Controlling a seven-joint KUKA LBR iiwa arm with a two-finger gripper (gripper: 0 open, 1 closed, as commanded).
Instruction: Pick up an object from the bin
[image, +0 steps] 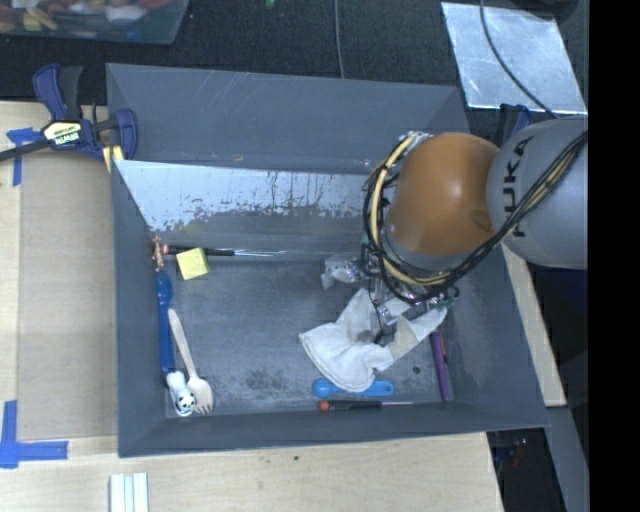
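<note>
The gripper (383, 328) hangs below the arm's orange cover (440, 195) and stands low in the right half of the grey bin (290, 125). Its tip is down on a crumpled white cloth (345, 352). We cannot tell whether the gripper is apart, together or clamped on the cloth, because the cover and its cables hide much of it, and the cloth's folds crowd the rest.

The cloth lies directly under the gripper and spreads away from it toward the lower left of the view, with one flap reaching just to the gripper's right.

- **Below the gripper:** a blue piece (335, 388) peeks out from under the cloth's lower edge. A dark pen with a red end (352, 404) lies just beyond it, along the foot of the bin's front wall.
- **Right of the gripper:** a purple pen (439, 366) lies near the right wall, just beside the cloth's flap.
- **Above and left of the gripper:** a small grey crumpled thing (340, 270) lies apart from the cloth.
- **Further left:** a thin dark rod (265, 254) runs along the foot of the back wall.

Well apart from the gripper, across a bare stretch of floor, we see the remaining things by the left wall. A yellow block (192, 264) sits at the rod's left end. Below it lie a blue stick (165, 322) and a white plastic fork (187, 355), close together. A small white figure (183, 403) lies at their lower ends, in the bin's lower-left corner.
</note>
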